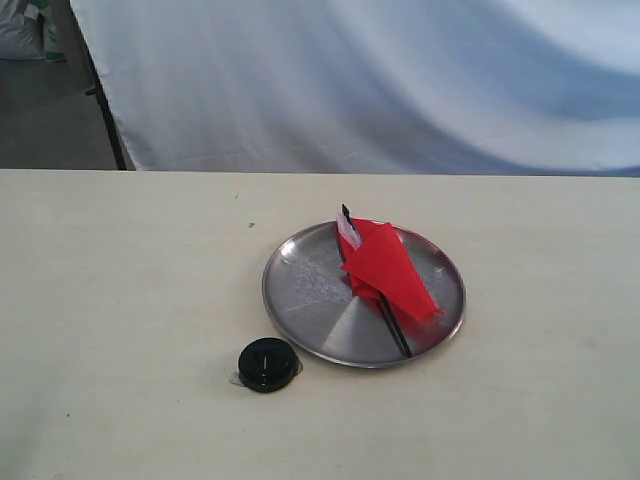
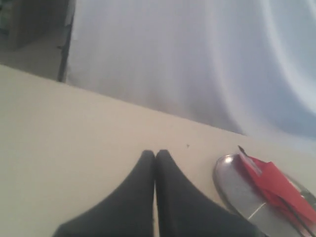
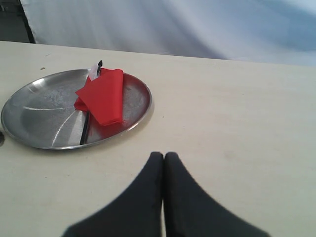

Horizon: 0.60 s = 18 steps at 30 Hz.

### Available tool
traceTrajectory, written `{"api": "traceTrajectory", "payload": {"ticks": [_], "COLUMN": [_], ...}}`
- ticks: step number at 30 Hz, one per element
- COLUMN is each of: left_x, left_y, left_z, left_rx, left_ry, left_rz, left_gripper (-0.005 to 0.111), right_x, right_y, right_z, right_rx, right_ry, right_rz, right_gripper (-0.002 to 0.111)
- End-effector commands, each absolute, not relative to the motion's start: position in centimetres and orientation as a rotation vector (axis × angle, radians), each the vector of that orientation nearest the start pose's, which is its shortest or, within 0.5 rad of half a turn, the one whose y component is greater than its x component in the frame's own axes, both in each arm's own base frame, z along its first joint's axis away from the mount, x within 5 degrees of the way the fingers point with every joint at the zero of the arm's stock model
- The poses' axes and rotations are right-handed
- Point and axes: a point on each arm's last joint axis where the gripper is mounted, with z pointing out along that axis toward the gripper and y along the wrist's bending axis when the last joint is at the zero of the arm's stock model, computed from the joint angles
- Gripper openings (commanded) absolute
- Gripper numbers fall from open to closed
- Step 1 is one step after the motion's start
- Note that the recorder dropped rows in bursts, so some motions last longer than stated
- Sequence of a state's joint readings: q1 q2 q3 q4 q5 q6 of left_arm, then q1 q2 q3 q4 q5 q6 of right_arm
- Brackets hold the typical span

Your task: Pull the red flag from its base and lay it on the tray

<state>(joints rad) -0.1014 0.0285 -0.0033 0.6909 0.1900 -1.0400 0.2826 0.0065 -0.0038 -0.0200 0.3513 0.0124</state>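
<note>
The red flag lies folded on the silver tray, its black pole running across the plate with the pointed tip past the far rim. The black base stands alone on the table just in front of the tray's left side. Neither arm shows in the exterior view. My left gripper is shut with nothing in it, over bare table beside the tray and flag. My right gripper is shut and empty too, a short way off from the tray and flag.
A white cloth backdrop hangs behind the table's far edge. A dark stand leg rises at the back left. Cream tabletop spreads around the tray on all sides.
</note>
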Motion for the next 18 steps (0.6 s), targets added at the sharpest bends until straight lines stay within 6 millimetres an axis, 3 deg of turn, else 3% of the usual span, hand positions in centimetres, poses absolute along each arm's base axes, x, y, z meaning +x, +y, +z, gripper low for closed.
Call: {"api": "traceTrajectory", "payload": {"ticks": [1, 11, 15, 18], "left_x": [5.8, 5.3, 5.3, 5.6], "left_y": [-0.5, -1.5, -0.7, -0.4], "left_z": [21.1, 23.2, 23.5, 22.4], "left_rx": [-0.133, -0.107, -0.191, -0.197], "left_ry": [1.518, 1.289, 1.246, 1.365], "left_rz": [-0.281, -0.502, -0.474, -0.377], "left_gripper": [0.000, 0.000, 0.000, 0.000], "right_x": [5.1, 5.1, 5.1, 5.1], "right_y": [1.4, 1.4, 1.4, 1.4], "right_z": [18.2, 18.2, 18.2, 18.2], "right_rx": [-0.261, -0.261, -0.261, -0.261], "right_ry": [1.815, 1.815, 1.815, 1.815], "right_rz": [0.187, 0.187, 0.187, 0.187], "right_gripper": [0.000, 0.000, 0.000, 0.000]}}
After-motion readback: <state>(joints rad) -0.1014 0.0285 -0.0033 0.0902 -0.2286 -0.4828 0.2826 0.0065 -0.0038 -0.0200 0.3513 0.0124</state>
